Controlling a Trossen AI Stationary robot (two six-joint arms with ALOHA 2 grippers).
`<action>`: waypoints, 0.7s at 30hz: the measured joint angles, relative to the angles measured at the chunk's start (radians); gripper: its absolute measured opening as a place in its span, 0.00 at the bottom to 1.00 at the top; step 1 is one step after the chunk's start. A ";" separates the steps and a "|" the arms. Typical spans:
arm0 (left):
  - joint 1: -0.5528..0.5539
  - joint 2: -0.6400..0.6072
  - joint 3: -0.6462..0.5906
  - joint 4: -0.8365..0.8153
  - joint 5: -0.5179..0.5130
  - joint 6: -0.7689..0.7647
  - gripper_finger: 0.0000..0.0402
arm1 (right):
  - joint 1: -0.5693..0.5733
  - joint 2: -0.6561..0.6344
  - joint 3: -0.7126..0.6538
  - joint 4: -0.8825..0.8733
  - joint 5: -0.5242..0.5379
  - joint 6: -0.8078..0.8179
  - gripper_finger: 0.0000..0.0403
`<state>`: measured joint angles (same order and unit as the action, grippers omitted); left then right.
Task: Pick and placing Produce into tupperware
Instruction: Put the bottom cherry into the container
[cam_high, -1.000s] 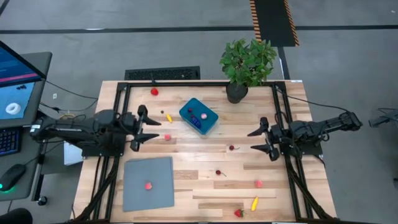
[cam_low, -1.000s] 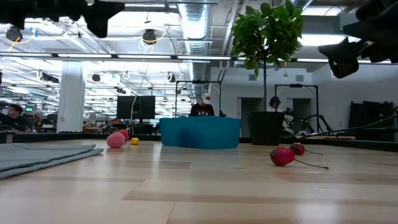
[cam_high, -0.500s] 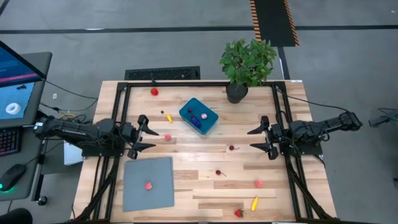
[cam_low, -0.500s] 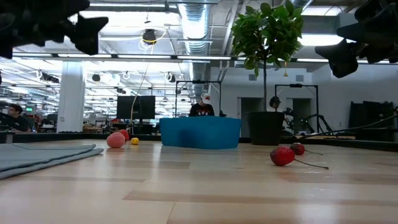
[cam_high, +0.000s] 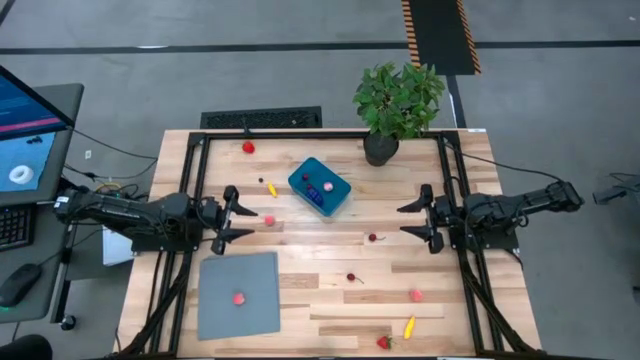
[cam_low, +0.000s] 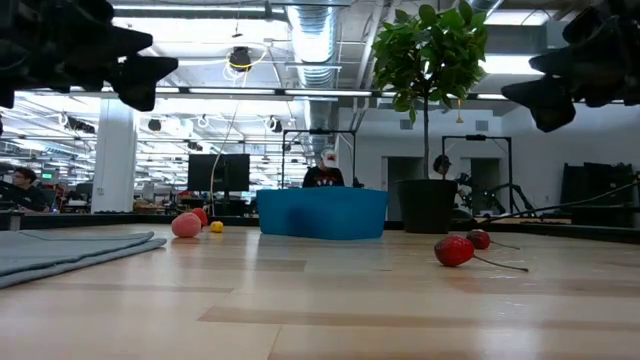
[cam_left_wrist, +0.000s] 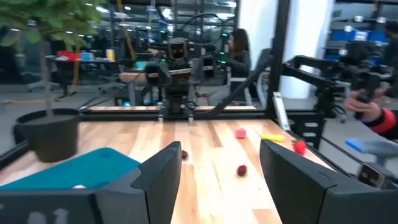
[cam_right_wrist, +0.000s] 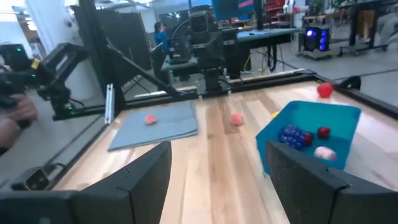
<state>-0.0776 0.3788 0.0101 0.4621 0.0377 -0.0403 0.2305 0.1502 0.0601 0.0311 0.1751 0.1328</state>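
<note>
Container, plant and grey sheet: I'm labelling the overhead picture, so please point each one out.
Container (cam_high: 337, 197): high view, bare teal floor near its right corner.
Plant (cam_high: 398, 97): high view, middle of the leaves.
Grey sheet (cam_high: 255, 280): high view, bare part right of centre.

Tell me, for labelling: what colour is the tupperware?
Teal-blue tupperware; the high view shows it best.

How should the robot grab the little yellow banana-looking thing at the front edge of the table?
Probably from straight above, pinching the yellow piece across its thin middle. It lies flat on the table, long and narrow, slanted, so fingers should close across the narrow width. The right gripper is nearer, open. A red piece lies close by.
</note>
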 joint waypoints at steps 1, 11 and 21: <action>0.000 0.000 0.000 -0.002 -0.002 -0.006 0.52 | 0.003 0.000 0.000 -0.007 -0.007 0.005 0.70; 0.000 0.001 -0.001 -0.011 -0.016 -0.038 0.52 | 0.077 0.044 0.008 -0.087 -0.010 0.076 0.70; 0.000 0.001 -0.002 -0.047 -0.024 -0.069 0.52 | 0.260 0.253 0.156 -0.252 -0.012 0.385 0.70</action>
<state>-0.0772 0.3794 0.0082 0.4154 0.0137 -0.1093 0.4907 0.4030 0.2162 -0.2205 0.1633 0.5175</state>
